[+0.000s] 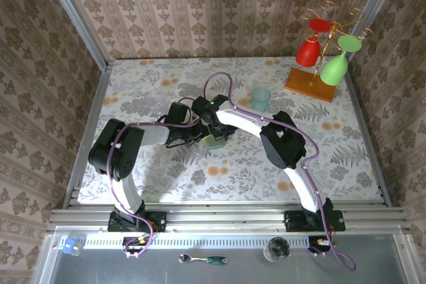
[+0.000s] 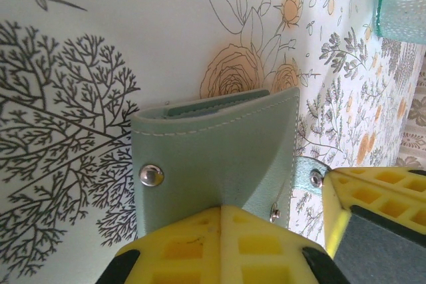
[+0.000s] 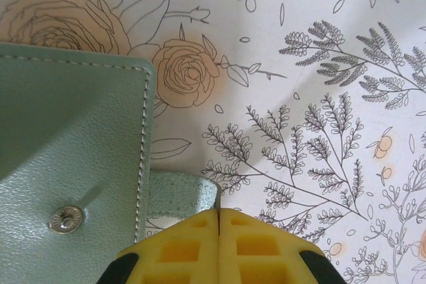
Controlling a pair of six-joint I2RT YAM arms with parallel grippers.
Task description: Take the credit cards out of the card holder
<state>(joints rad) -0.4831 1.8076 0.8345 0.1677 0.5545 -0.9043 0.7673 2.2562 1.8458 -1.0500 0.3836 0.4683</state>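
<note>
- The card holder (image 2: 219,147) is near the middle of the desk (image 1: 333,154), between both arms.
- The left end effector (image 2: 221,212) is clamped on the holder's edge.
- The right end effector (image 3: 219,216) is clamped on its snap strap (image 3: 181,187).

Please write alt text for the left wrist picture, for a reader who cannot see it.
The yellow-padded left gripper is shut on the lower edge of a grey-green card holder, with a floral tablecloth behind. A darker strip shows in its top opening; a pale teal cup is at upper right.
</note>
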